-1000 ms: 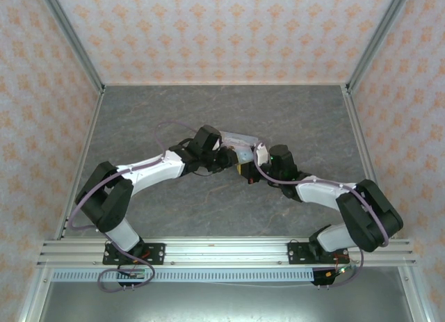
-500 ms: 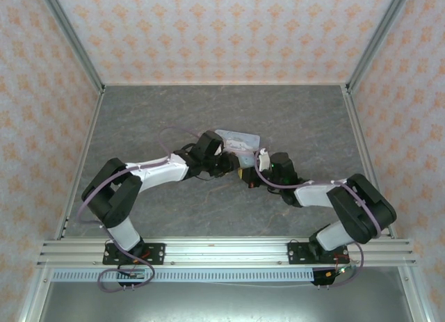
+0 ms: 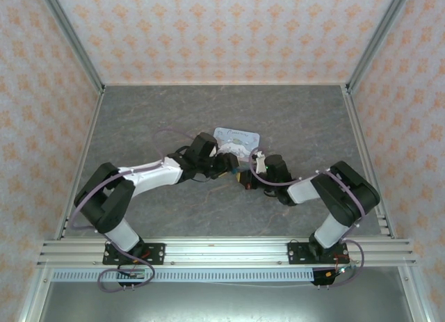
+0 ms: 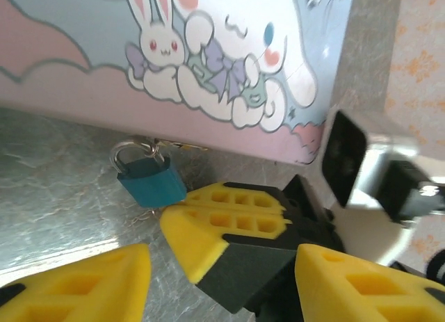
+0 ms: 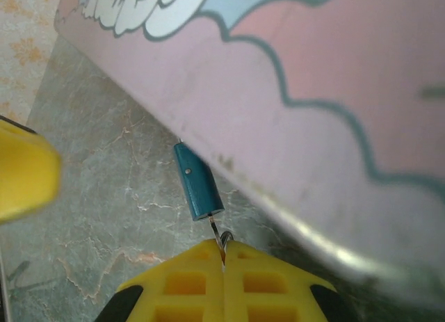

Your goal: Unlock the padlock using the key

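- Right gripper (image 5: 222,266): jaws pressed together, pinching the key (image 5: 220,240) by its head. The thin shaft runs up to the base of the padlock (image 5: 197,183) and looks seated in the keyway.
- Padlock: teal, lying on the table (image 5: 104,218) tight against the lower edge of the tin (image 5: 313,92). Its shackle is hooked to the tin's clasp and looks closed, so I judge it not yet unlocked.
- Left gripper (image 4: 224,258): jaws spread, holding nothing, flanking my right fingers just short of the padlock.
- Risk, spin: nothing steadies the padlock body, so a turn of the key may roll the whole lock instead of the cylinder.
- Risk, slip: my grip on the key is narrow (barely a sliver shows), and torque could twist it out or pull it from the keyway.
- Risk, crowding: both grippers sit close together, so closing my left jaws could nudge the right and misalign the key.
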You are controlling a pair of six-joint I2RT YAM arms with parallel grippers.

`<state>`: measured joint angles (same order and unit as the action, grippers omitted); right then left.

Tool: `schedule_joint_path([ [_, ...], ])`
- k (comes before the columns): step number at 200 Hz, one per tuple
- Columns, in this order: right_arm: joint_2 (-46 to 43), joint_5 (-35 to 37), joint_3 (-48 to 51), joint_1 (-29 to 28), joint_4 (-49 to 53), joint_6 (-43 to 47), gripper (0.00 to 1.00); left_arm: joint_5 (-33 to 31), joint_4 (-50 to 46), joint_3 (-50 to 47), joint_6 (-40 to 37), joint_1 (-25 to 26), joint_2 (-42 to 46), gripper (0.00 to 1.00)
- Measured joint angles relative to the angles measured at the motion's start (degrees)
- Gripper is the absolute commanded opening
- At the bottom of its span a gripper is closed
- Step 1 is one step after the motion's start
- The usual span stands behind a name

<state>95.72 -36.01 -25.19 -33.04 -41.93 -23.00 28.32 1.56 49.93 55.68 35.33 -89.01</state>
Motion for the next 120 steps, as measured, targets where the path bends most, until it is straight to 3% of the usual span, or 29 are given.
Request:
schedule_joint_path([
  [29, 0.61, 0.00, -0.81, -1.36, -1.07, -2.56, 0.00, -1.51, 1.92, -3.63, 1.57, -1.11, 3.52, 0.59],
  [77, 0.61, 0.02, -0.83, -2.10, -3.58, -9.40, 0.00, -3.48, 11.65, -13.38, 8.26, -1.09, 3.65, 0.58],
  [120, 0.68, 0.00, -1.81, -3.21, -3.54, -13.55, 0.00, -4.79, 21.64, -16.44, 13.18, -1.09, 2.84, 0.53],
])
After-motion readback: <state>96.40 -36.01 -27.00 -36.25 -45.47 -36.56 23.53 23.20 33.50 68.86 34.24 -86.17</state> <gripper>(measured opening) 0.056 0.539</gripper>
